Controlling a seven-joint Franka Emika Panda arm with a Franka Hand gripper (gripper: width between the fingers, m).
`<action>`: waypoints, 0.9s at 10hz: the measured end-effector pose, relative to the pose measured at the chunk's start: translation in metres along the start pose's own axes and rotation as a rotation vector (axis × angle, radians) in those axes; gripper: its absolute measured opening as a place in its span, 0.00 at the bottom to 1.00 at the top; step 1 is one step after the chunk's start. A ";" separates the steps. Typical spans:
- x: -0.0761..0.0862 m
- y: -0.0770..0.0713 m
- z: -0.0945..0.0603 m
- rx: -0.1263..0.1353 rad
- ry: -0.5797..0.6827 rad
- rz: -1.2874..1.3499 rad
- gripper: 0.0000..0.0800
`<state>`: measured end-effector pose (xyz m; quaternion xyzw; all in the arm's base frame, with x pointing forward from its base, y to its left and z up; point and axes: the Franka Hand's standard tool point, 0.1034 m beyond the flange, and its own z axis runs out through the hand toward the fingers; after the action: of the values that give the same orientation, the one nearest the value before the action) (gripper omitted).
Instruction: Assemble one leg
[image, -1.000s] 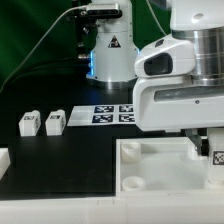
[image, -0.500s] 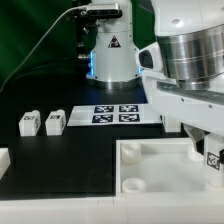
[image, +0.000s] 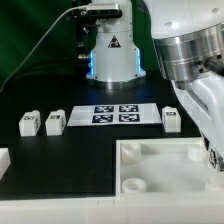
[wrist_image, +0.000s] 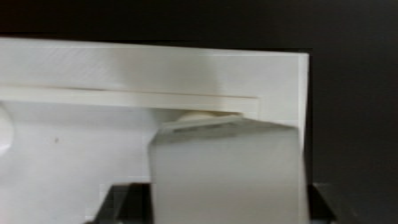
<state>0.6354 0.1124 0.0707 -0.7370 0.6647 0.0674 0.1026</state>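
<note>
At the tray's (image: 160, 168) corner by the exterior view's right edge, the gripper (wrist_image: 217, 205) is clamped on the leg (wrist_image: 222, 160), dark fingers (wrist_image: 119, 203) at either side; it points down at the tray, I'd guess so its end meets the corner socket squarely; one spare leg (image: 171, 120) sits beside the marker board (image: 112, 115); another pair (image: 55, 122) waits well apart, clear of the arm.

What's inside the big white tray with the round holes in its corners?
Only round corner sockets show in the large white square plastic tray; its floor looks bare. The white robot arm covers its corner on the exterior view's right.
</note>
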 end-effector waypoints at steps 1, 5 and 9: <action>-0.001 0.000 0.000 0.002 0.005 -0.044 0.46; -0.007 -0.003 -0.005 0.006 0.031 -0.603 0.81; -0.004 -0.003 -0.004 -0.059 0.090 -1.201 0.81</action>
<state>0.6378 0.1157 0.0759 -0.9881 0.1337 -0.0151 0.0739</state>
